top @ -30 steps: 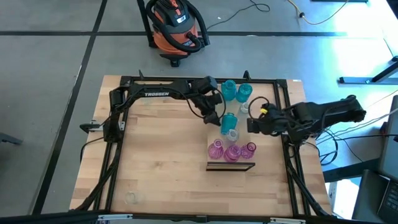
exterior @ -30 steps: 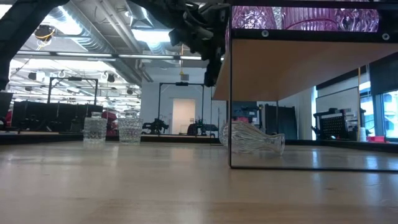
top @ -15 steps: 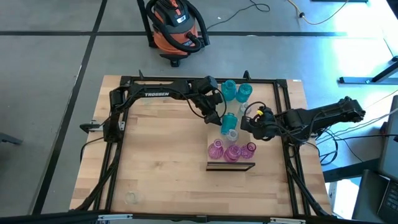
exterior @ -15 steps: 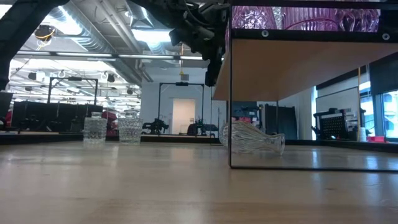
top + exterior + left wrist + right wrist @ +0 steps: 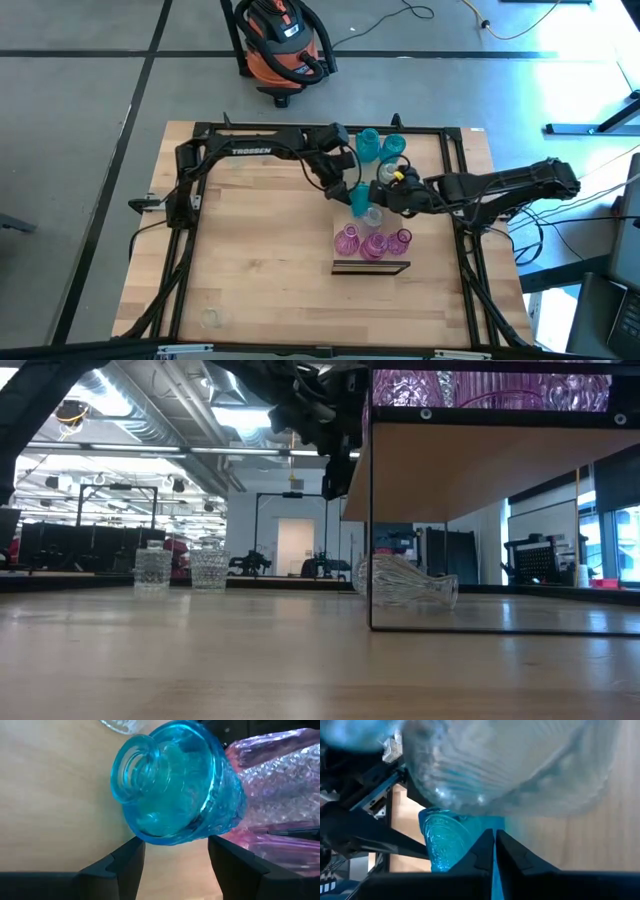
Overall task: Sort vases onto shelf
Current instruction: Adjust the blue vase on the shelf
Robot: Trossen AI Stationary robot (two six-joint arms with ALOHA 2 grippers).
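My left gripper (image 5: 350,192) reaches in from the table's left over the shelf (image 5: 371,267), its fingers on either side of a teal vase (image 5: 360,198) (image 5: 175,785). My right gripper (image 5: 384,193) (image 5: 494,842) is shut and comes in from the right, close to a clear vase (image 5: 510,765) that fills its wrist view. Three pink vases (image 5: 374,243) stand at the shelf's near end and two teal vases (image 5: 379,146) at its far end. Another clear vase (image 5: 374,215) stands between them. My left gripper is part open around the teal vase, not gripping it. The vase is tilted, its ribbed neck (image 5: 131,767) leaning away from the pink vases. Whether its base rests on the shelf is hidden. Whether my right gripper touches the clear vase, I cannot tell.
In the low view the shelf board (image 5: 480,460) stands raised on a thin dark frame, with a clear vase (image 5: 405,582) lying on its side beneath it. Two clear vases (image 5: 180,568) stand on the table farther left. One clear vase (image 5: 212,318) sits near the table's near-left corner.
My right gripper has moved toward the table's left, from beside the shelf to over its vases, close to my left gripper. The teal vase at my left gripper has tipped and shifted slightly left.
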